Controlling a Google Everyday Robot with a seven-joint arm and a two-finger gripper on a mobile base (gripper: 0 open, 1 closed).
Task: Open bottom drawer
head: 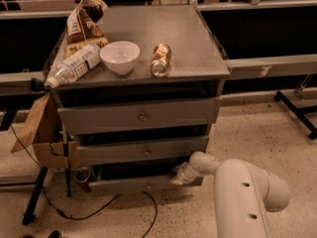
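The bottom drawer (133, 184) is the slim grey front at the foot of the grey cabinet (143, 115), with a tiny knob (147, 186) at its centre. It stands out a little from the cabinet, with a dark gap above it. My gripper (177, 177) is at the drawer's right end, at its top edge. The white arm (242, 192) reaches in from the lower right. The medium drawer (143, 150) and the tall top drawer (141, 115) sit above.
On the cabinet top lie a white bowl (120, 56), a can on its side (160, 59), a plastic bottle (74, 66) and a brown snack bag (81, 24). A cardboard box (44, 138) stands on the floor at the left. A black cable (99, 207) runs over the floor.
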